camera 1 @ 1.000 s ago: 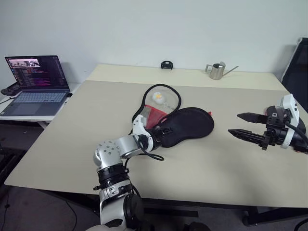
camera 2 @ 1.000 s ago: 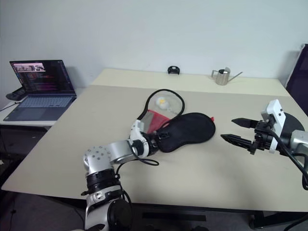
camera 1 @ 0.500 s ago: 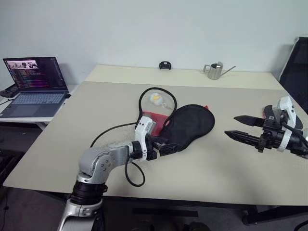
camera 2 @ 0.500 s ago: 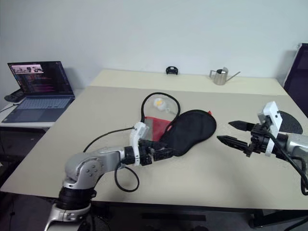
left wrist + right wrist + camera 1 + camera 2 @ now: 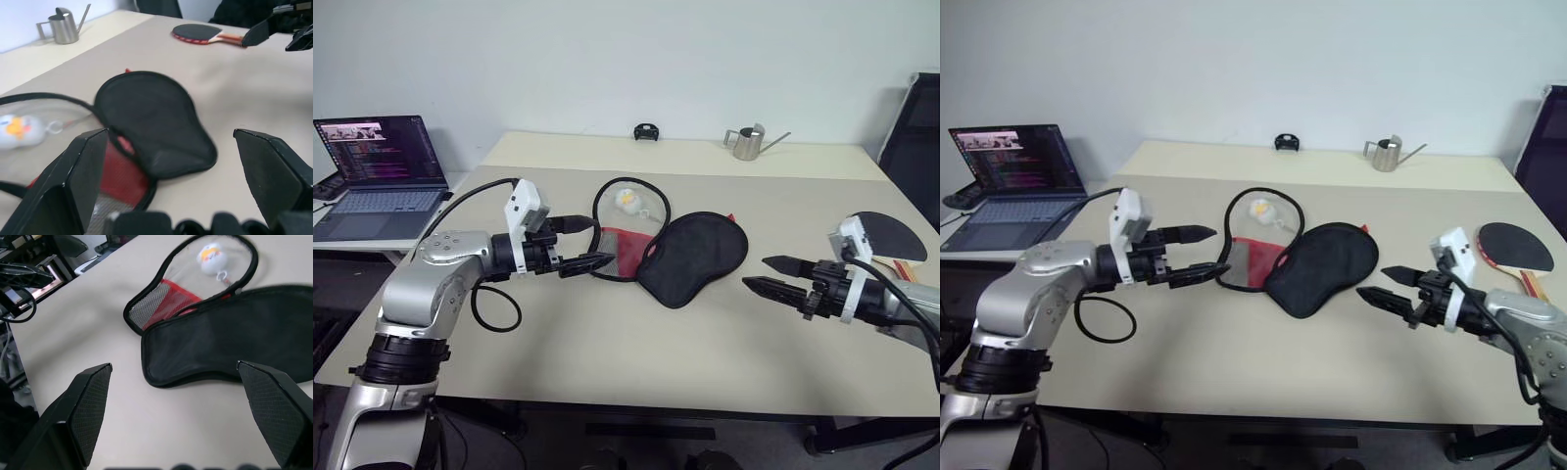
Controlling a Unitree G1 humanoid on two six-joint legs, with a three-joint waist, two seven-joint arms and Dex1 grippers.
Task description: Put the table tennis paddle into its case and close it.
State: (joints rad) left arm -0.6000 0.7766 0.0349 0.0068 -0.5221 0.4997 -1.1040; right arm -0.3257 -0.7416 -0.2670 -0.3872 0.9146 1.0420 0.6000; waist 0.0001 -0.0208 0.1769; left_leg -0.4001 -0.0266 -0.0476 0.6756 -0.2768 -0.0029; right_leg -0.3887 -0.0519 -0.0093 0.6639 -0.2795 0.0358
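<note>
1. The worktop (image 5: 607, 343) is a big beige slab, and the whole job sits on it. A laptop (image 5: 377, 171) is off on a side desk to the left, and a little metal watering can (image 5: 749, 143) stands at the far edge. Neither matters here.

2. The case (image 5: 1317, 266) lies mid-worktop, unzipped, with its black flap folded over toward the right. That leaves the red and mesh inner side and the zip loop lying open toward the left.

3. The left gripper (image 5: 578, 245) was pressed up against the case's near edge a second ago. It has since let go, lifted off and swung out to the left. It now hovers just beside the red end, jaws spread wide with nothing in them.

4. The right gripper (image 5: 1393, 286) has drifted inward a bit and now sits well right of the case. Its jaws are also fully apart and empty.

5. The table tennis paddle (image 5: 1513, 247) is flat on the worktop at the far right, beyond the right gripper, untouched.

6. The ball charm (image 5: 631, 198) sits inside the zip loop.

My read: the case-opening part looks done. Fetching the paddle is next, most likely with the right arm. Zipping hasn't started.
</note>
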